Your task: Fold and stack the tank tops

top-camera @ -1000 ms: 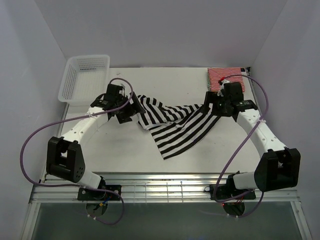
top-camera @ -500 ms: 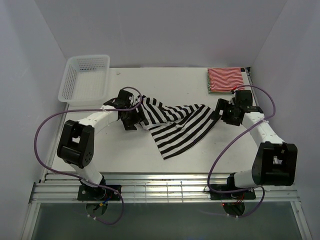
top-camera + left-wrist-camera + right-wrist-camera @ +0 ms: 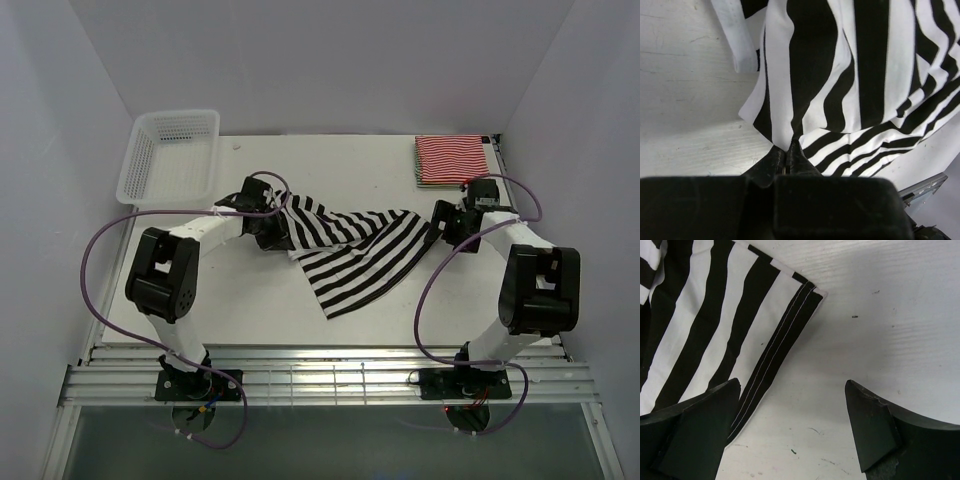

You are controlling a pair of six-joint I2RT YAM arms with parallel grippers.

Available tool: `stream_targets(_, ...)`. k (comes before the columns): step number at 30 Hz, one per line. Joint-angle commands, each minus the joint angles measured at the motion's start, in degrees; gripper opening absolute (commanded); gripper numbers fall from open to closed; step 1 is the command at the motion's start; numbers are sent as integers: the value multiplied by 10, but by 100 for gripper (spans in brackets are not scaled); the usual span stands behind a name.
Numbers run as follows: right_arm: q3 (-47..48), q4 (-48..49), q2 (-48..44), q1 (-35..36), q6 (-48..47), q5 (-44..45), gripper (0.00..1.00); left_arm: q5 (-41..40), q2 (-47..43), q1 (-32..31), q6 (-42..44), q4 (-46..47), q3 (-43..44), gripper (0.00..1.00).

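Observation:
The black-and-white broad-striped tank top (image 3: 355,250) lies crumpled and spread across the middle of the table. My left gripper (image 3: 272,232) is at its left end, shut on a fold of the striped cloth (image 3: 805,75), which is pinched between the fingertips (image 3: 796,156). My right gripper (image 3: 440,228) is low at the top's right corner and open. The hemmed corner (image 3: 790,315) lies beside its left finger (image 3: 700,425), with bare table between the fingers. A folded red-and-white tank top (image 3: 452,160) rests at the back right.
A white mesh basket (image 3: 170,155) stands at the table's back left corner. Purple cables loop from both arms. The white table (image 3: 350,165) ends in a metal rail at the near edge.
My left gripper has shut on the striped cloth at its left end. Both arms have folded lower towards the table, and the right gripper has shifted right to the top's corner.

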Motion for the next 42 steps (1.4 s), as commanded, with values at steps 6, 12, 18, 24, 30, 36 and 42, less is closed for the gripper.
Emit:
stream_targets(6, 65, 42, 67, -4, -8, 0, 94, 44, -94, 5, -3, 30, 31, 0)
stream_targets(12, 94, 48, 114, -4, 0, -11, 94, 58, -116, 6, -16, 26, 41, 0)
stream_targets(18, 114, 65, 157, -3, 9, -32, 80, 65, -126, 9, -28, 26, 65, 0)
stream_targets(24, 131, 89, 152, -3, 11, -73, 9, 76, -134, 19, -39, 26, 107, 0)
stream_targets(30, 124, 97, 5, -3, -8, -49, 8, 70, -194, 36, -51, 23, 149, 0)
stream_targets(36, 123, 52, -207, -9, -23, -10, 8, 7, -343, 40, -66, 2, 160, 0)
stream_targets(42, 201, -75, -357, -18, -47, 51, 8, -42, -468, 43, -71, -62, 211, 0)
